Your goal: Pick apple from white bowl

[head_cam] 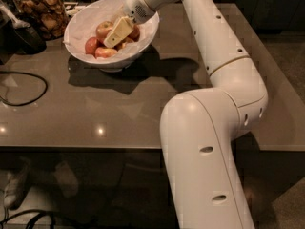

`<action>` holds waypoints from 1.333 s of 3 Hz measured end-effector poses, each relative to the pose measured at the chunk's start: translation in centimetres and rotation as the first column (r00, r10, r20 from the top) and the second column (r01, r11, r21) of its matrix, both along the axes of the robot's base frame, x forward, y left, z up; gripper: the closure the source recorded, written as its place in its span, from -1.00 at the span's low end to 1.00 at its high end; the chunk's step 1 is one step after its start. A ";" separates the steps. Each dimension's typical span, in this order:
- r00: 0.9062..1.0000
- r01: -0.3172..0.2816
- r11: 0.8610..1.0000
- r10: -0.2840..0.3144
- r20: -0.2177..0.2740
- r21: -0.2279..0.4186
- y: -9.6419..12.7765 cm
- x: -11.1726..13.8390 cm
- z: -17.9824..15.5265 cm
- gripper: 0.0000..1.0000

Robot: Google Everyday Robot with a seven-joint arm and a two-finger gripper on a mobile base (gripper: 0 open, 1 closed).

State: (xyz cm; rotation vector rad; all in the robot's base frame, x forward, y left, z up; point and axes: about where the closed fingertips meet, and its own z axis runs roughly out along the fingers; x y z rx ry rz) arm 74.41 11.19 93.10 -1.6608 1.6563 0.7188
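We see the gripper (pixel 116 36) low inside the white bowl (pixel 78 27), at the far left of the table (pixel 119 113); whether it is open or closed we cannot tell. The apple (pixel 103 29) lies in the bowl just left of the gripper's tip, but we judge that the grasp needs no shift.

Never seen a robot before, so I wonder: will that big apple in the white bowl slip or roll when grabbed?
The apple looks round and smooth, so it may slip or roll against neighbouring apples. It probably feels firm. The gripper is in the white bowl beside it.
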 end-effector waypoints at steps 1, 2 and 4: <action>1.000 0.000 1.000 0.000 -0.002 0.000 0.0 0.1 -0.2 -0.50; 1.000 0.000 1.000 0.000 -0.002 0.000 0.0 0.1 -0.2 -0.15; 1.000 0.000 1.000 0.000 -0.002 0.001 0.0 0.1 -0.2 0.80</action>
